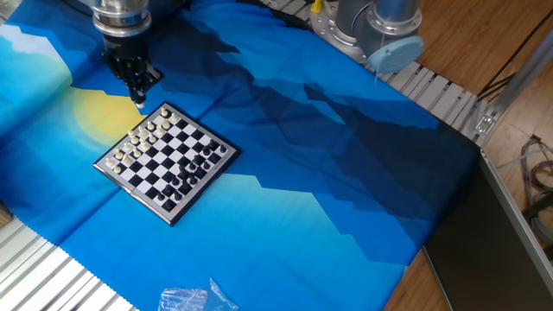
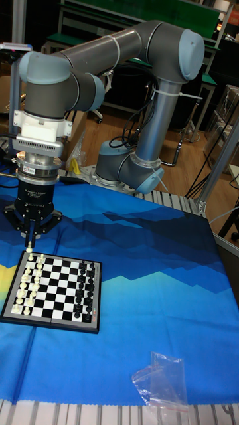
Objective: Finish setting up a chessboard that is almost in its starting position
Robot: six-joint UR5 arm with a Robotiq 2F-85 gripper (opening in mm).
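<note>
the board [image 1: 165, 161] lies flat on the blue cloth [image 1: 328, 173] that covers the table, towards its left part in the fixed view, turned so one corner points to the camera there. cream pieces [image 2: 28, 287] stand along the board's left edge in the tall view, black pieces [image 2: 84, 291] along its right edge, with the middle ranks bare. the gripper [image 1: 138, 97] points straight down just off the board's far corner on the cream side, above the yellow patch of the cloth; in the tall view its tip [image 2: 30, 250] sits right over the corner cream piece, but whether it touches it cannot be told. the fingers look drawn close together into a narrow point; whether a piece is pinched between them is too small to tell. the arm [image 2: 133, 46] arches over from its base [image 1: 371, 26] at the table's far edge. a crumpled clear plastic bag [image 2: 161, 385] lies on the cloth near the front edge, well apart from the board.
</note>
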